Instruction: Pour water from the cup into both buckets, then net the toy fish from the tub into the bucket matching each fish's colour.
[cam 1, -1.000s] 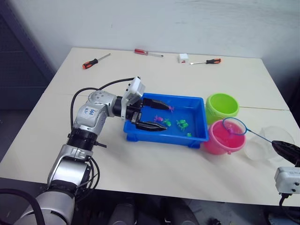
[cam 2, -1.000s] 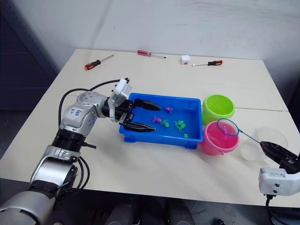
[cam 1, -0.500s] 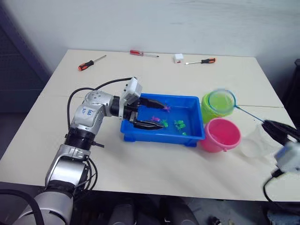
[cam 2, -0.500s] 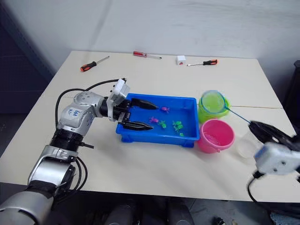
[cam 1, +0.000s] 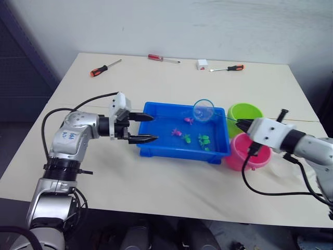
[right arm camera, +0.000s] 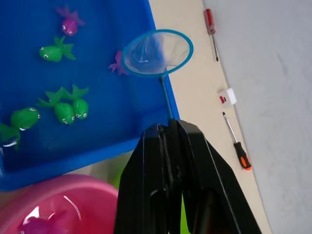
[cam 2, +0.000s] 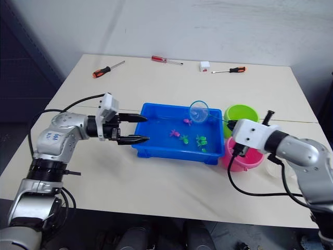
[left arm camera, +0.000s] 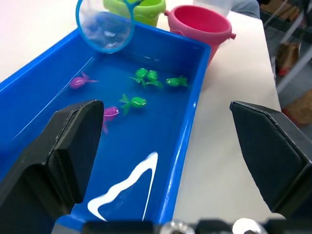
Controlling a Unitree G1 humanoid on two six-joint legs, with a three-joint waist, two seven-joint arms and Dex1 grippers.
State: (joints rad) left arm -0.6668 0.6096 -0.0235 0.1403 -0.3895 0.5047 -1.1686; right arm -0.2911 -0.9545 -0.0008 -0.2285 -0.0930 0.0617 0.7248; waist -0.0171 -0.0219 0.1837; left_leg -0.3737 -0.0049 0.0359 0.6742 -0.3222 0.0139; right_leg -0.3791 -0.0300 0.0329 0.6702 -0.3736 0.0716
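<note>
The blue tub (cam 1: 177,151) holds several green and pink toy fish (cam 1: 202,139) in water. My right gripper (right arm camera: 168,130) is shut on the thin handle of the net (cam 1: 203,110). The net's blue hoop hangs over the tub's far side, above a pink fish (right arm camera: 117,62). My left gripper (cam 1: 154,128) stands open at the tub's left end, holding nothing. Right of the tub are the green bucket (cam 1: 245,112) and the pink bucket (cam 1: 235,155). The pink bucket has a pink fish (right arm camera: 41,225) in its water. The clear cup (left arm camera: 213,5) sits right of the buckets, mostly hidden.
Three screwdrivers lie along the table's far edge: an orange-handled one (cam 1: 105,67), a red one (cam 1: 163,58) and another (cam 1: 228,68) by a small white box (cam 1: 202,63). A black cable (cam 1: 250,182) trails from my right wrist past the pink bucket.
My right arm has swung the net left, from above the green bucket to over the tub. My left gripper has drawn back left, from above the tub to its end.
</note>
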